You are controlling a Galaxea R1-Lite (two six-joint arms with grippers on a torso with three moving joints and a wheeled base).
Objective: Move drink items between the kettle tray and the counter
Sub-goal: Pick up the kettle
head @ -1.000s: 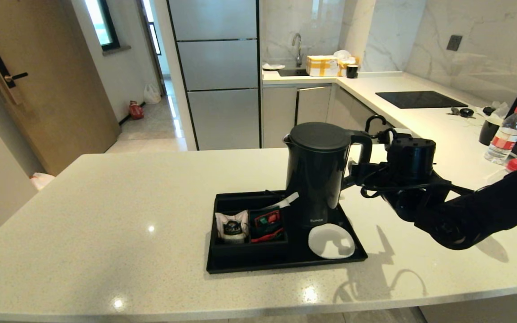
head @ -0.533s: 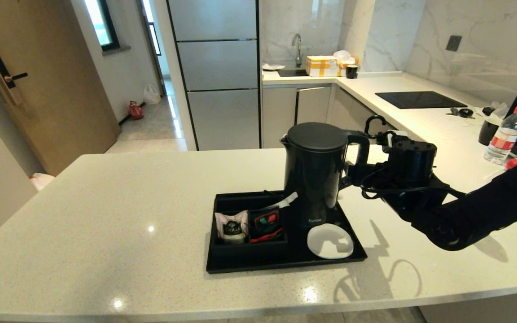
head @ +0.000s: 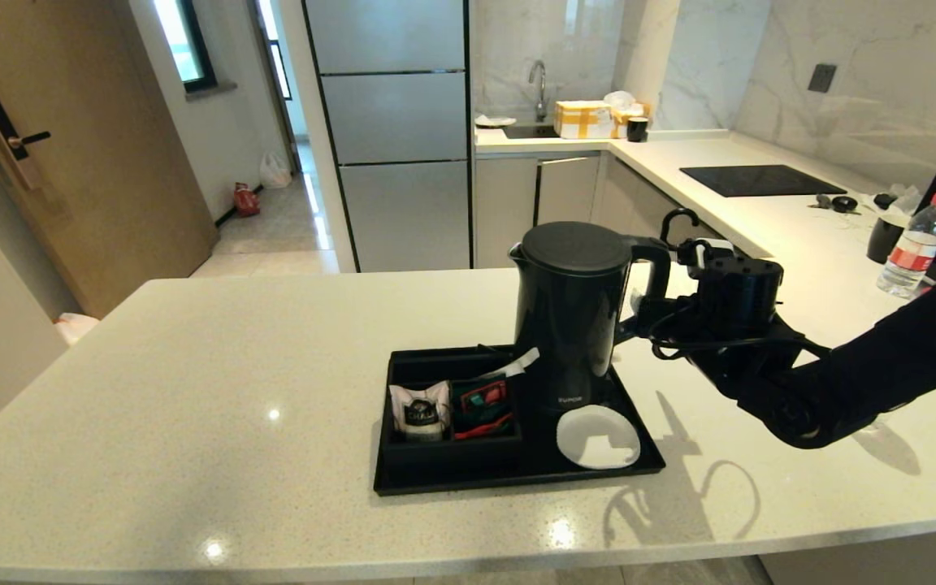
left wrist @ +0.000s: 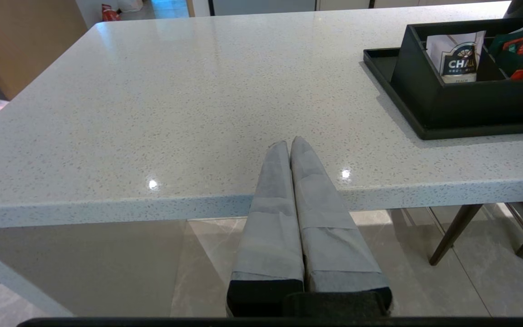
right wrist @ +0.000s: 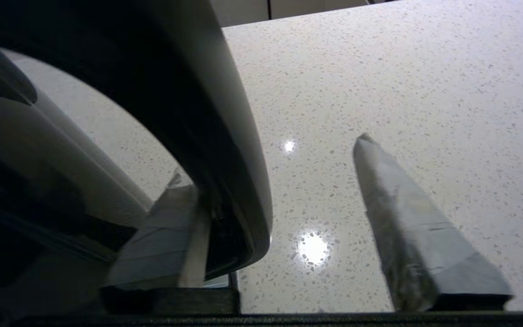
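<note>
The matte-black kettle [head: 569, 317] stands upright at the back of the black kettle tray [head: 517, 479], behind the white coaster [head: 598, 437]. My right gripper [head: 639, 313] is at the kettle's loop handle [head: 659, 268], open. In the right wrist view one finger sits inside the handle [right wrist: 207, 136] loop against it, while the other finger [right wrist: 402, 218] stays well clear over the counter. The pink-and-black sachet [head: 419, 410] stands in a tray compartment. A red-capped water bottle [head: 915, 244] stands far right on the counter [head: 192, 390]. My left gripper [left wrist: 290, 143] hangs shut and empty at the counter's front edge.
Red-and-green packets [head: 483, 406] fill the compartment beside the sachet. A black hob [head: 760, 179], a dark cup [head: 886, 237] and small clutter lie at the far right back. The counter left of the tray is bare.
My right gripper has shifted slightly left at the handle, and the kettle has rocked a little to the left and settled upright on the tray.
</note>
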